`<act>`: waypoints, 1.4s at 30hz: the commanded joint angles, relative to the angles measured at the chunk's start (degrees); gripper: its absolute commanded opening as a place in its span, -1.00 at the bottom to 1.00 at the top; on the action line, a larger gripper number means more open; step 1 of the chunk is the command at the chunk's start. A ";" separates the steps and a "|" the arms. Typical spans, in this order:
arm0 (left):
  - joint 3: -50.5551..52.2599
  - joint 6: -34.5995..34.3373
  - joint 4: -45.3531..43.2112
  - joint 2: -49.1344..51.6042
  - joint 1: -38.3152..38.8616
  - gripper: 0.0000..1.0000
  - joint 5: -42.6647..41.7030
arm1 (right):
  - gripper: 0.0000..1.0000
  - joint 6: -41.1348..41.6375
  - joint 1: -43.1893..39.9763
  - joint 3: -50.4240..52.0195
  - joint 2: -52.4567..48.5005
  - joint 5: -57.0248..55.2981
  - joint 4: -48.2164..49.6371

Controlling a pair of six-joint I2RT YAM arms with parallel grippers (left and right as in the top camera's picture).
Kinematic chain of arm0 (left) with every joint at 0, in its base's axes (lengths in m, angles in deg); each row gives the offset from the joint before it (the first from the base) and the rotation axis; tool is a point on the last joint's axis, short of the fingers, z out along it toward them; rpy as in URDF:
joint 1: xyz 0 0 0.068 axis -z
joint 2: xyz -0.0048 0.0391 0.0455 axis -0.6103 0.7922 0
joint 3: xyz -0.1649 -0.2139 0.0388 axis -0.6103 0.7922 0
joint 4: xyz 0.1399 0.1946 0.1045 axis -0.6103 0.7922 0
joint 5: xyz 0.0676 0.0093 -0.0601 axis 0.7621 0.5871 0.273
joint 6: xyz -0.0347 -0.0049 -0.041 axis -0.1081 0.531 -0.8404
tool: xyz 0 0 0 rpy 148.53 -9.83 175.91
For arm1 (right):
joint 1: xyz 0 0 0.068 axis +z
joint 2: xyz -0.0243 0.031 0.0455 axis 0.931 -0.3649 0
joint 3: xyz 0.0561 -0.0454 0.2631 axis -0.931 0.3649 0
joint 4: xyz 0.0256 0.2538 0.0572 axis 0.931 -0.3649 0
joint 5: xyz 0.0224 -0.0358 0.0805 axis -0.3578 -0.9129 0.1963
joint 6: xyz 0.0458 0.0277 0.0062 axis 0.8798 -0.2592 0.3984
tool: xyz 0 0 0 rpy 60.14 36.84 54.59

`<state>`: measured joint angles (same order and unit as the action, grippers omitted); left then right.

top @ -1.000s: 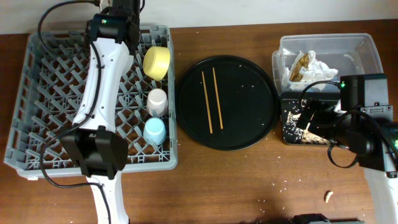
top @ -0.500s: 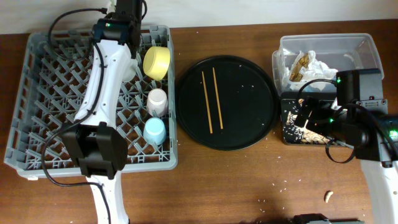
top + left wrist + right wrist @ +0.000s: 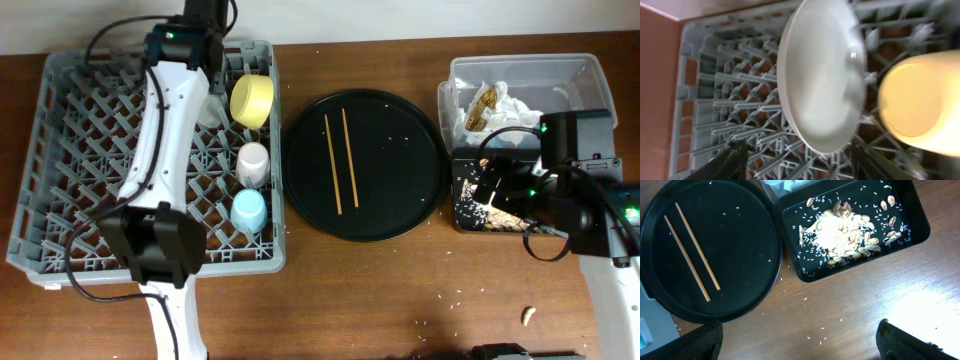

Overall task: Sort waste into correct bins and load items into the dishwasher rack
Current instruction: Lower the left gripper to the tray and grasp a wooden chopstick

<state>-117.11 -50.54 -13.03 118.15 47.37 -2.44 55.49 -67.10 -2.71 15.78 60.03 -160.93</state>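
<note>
At the table's far left corner my left jaws hang released over the plate (image 3: 820, 85), upright in the rack (image 3: 60, 150); loading step, I judge; chopsticks (image 3: 333, 163) next, needing a low pinch; right jaws spread, empty.

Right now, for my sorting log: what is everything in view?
dishwasher rack: 1, grey, table's left
plate: 1, pale grey, in rack
bowl: 1, yellow, rack's right side
pink cup: 1, in rack
blue cup: 1, beside pink cup
round tray: 1, black, centre
chopsticks: 2, wooden, on round tray
clear tub: 1, far right, holding white napkins, brown wrapper
rectangular tray: 1, black, beside tub, holding rice and scraps
stray scrap: 1, tan, table
left end effector: open, over plate
right end effector: open, empty
</note>
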 commanded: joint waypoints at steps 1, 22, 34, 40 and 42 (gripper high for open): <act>-6.12 0.07 4.46 -4.98 2.60 0.29 -17.33 | 0.97 0.28 -0.39 -0.59 -0.15 -0.24 0.39; 22.71 -18.49 -9.05 -4.46 21.20 0.04 -32.87 | 0.97 0.44 -0.39 -0.59 -0.39 1.05 0.07; 36.83 -19.96 -21.64 -4.31 21.24 -0.08 -32.85 | 0.98 0.24 -0.39 -0.59 -0.37 1.03 -0.94; 40.04 -19.96 -23.41 -4.31 21.27 -0.07 -32.85 | 0.97 0.24 -0.39 -0.59 -0.39 1.03 -0.94; 40.54 -19.96 -23.87 -4.31 21.29 -0.08 -32.87 | 0.98 0.24 -0.39 -0.59 -0.39 1.03 -0.98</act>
<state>-77.88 -69.69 -36.42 113.80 68.68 -34.92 55.49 -67.10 -2.71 15.62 61.12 -161.81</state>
